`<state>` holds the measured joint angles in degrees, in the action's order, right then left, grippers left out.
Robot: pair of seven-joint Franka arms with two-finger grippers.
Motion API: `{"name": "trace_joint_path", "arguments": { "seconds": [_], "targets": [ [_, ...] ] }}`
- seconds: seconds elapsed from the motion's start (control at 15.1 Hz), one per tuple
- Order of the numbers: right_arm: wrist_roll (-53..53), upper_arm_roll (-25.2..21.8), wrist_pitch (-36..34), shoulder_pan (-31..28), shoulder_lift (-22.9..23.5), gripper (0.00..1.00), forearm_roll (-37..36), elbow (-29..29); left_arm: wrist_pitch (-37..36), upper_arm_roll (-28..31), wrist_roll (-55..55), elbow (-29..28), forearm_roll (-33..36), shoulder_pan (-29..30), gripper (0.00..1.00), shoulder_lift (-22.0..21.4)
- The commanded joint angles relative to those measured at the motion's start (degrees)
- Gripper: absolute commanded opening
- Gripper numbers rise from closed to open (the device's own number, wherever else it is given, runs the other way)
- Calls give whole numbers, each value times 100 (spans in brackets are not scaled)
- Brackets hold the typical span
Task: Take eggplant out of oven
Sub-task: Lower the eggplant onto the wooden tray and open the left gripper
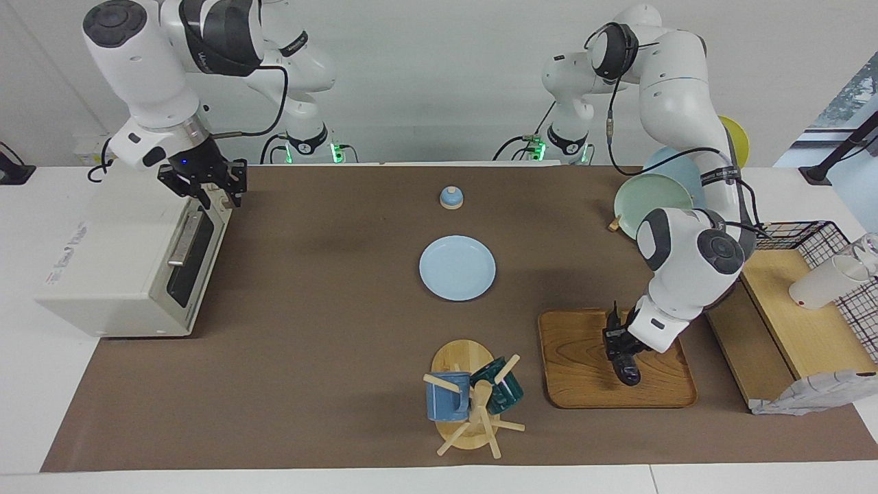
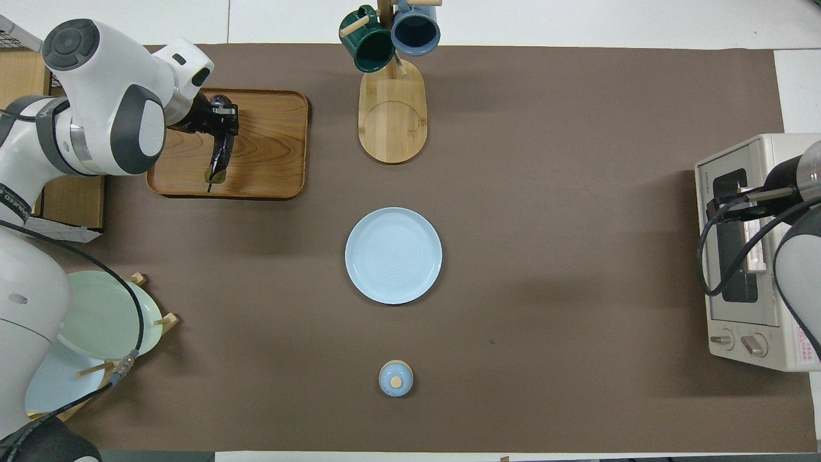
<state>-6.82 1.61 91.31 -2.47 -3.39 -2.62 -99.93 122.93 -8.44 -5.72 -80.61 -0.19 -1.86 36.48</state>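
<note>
A brown mat (image 1: 329, 329) is covering the white table; open mat is lying around the blue plate (image 1: 457, 267); the left gripper (image 1: 623, 357) is gripping the eggplant (image 2: 218, 160) over the wooden tray (image 1: 583, 384); the right gripper (image 1: 216, 192), fingers parted and empty, is hanging at the closed oven (image 1: 130, 267); a mug rack (image 1: 473, 405) is standing beside the tray.

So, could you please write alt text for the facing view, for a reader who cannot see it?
The left gripper holds the dark eggplant over a wooden tray, while the right gripper hangs open at the top edge of the closed oven. A blue plate lies mid-table.
</note>
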Motion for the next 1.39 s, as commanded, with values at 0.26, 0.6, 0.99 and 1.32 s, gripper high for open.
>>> {"name": "trace_joint_path", "arguments": {
  "seconds": [0.26,0.6,0.99,1.32],
  "targets": [
    [173,15,-87,-132,337,100,157,527,29,-35,159,55,177,54,100,52],
    [181,50,-421,-70,567,100,95,1011,-445,-35,150,99,116,72,100,-79],
    [190,24,-368,-114,470,100,113,923,-1252,9,88,-104,142,89,100,-1150],
    [190,6,-377,-131,453,100,157,932,-2606,18,88,-226,151,133,100,-2186]
  ]
}}
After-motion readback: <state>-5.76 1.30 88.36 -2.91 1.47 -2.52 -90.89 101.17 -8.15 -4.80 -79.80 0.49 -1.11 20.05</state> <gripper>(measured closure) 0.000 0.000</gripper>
